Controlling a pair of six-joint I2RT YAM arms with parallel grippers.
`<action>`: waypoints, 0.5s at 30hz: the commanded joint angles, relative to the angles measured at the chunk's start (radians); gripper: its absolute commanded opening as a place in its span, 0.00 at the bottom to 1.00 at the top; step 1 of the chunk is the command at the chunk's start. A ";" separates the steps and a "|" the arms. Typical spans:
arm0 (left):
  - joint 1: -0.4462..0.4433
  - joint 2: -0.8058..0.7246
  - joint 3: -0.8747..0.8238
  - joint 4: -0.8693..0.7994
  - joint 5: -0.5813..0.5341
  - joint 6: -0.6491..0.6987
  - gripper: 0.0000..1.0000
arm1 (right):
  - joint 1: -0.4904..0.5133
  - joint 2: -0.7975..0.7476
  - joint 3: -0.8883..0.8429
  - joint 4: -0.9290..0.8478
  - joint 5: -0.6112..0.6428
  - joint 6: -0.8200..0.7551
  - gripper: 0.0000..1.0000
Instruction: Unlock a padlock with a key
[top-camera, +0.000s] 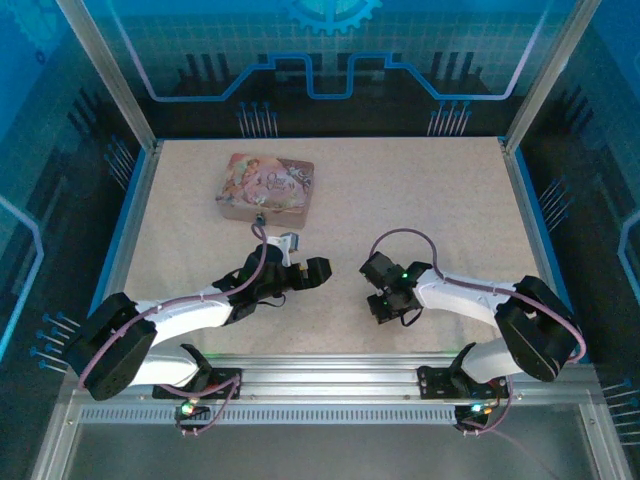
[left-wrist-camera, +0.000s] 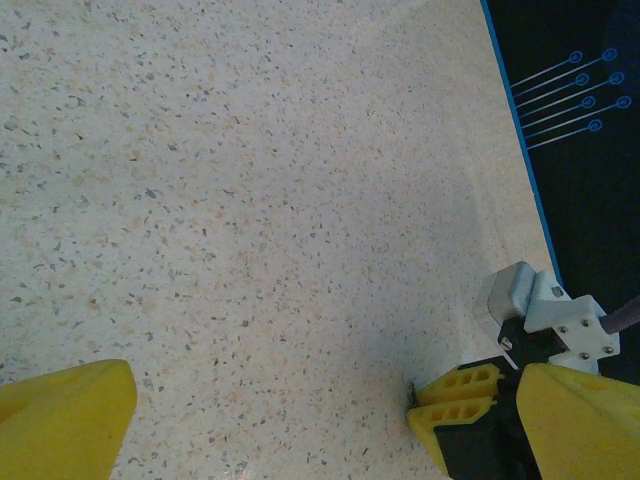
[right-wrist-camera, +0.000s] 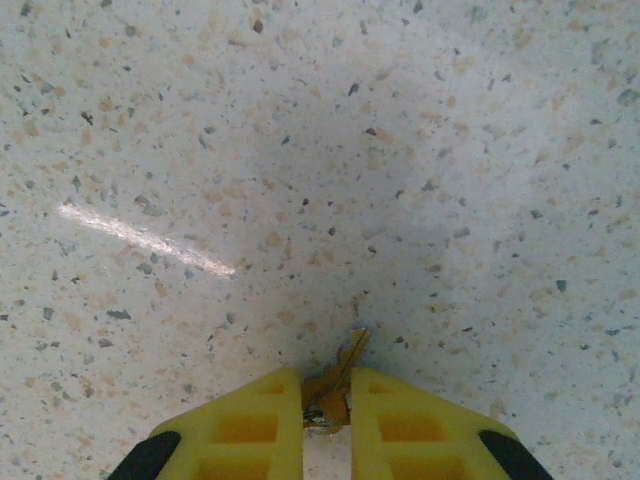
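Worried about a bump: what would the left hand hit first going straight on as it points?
Probably the bare table; the right hand, pinching the key, sits just off to one side, depth unclear.

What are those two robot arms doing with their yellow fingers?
The right gripper is pinching a small gold key low over the speckled table. The key's tip is free, so it is not in any lock yet. The left gripper is wide open and holds nothing. A pink picture tin sits farther back on the table.
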 joint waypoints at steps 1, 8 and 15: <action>-0.006 -0.027 -0.010 -0.002 -0.023 0.018 0.99 | 0.015 -0.017 -0.009 -0.041 0.003 0.015 0.11; -0.002 -0.055 -0.011 -0.024 -0.037 -0.002 0.99 | 0.016 -0.044 0.000 -0.047 0.023 0.012 0.06; 0.016 -0.089 -0.012 -0.061 -0.032 -0.028 0.99 | 0.015 -0.084 0.022 -0.041 0.040 -0.008 0.04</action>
